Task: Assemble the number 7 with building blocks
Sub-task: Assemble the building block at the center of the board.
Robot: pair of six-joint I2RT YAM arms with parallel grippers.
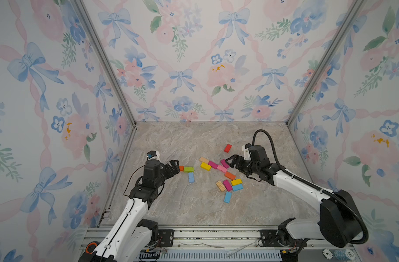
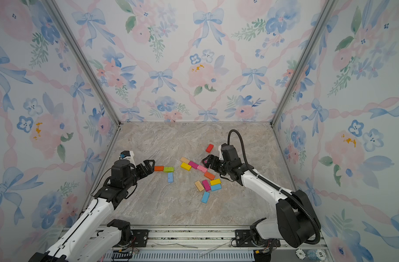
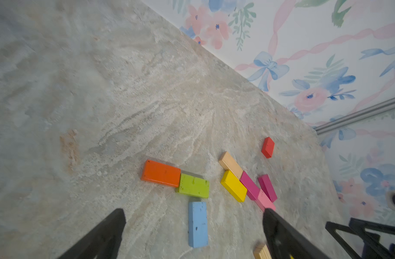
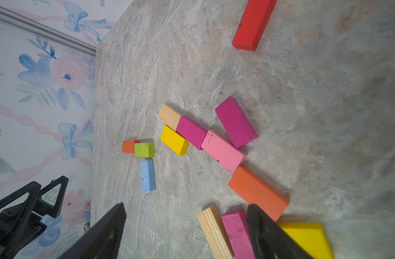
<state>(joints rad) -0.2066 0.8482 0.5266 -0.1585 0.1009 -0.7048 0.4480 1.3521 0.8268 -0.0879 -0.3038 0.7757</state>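
An orange block [image 1: 181, 168] and a green block [image 1: 188, 169] lie end to end, with a blue block [image 1: 191, 177] below the green one's end. My left gripper [image 1: 175, 166] hovers just left of the orange block, open and empty; in the left wrist view the left gripper [image 3: 194, 212] frames that blue block [image 3: 198, 224]. My right gripper [image 1: 230, 161] is open beside a magenta block [image 1: 224, 163]. In the right wrist view the right gripper [image 4: 187, 205] holds nothing, and one finger hangs over a magenta block [image 4: 236, 233].
A diagonal run of wood [image 1: 204, 160], yellow, magenta, pink [image 1: 221, 169] and orange blocks [image 1: 229, 175] sits mid-table. A red block [image 1: 227, 148] lies behind it. Nearer the front lie a striped wood block [image 1: 220, 186], magenta, yellow and two blue blocks [image 1: 227, 197]. Walls enclose three sides.
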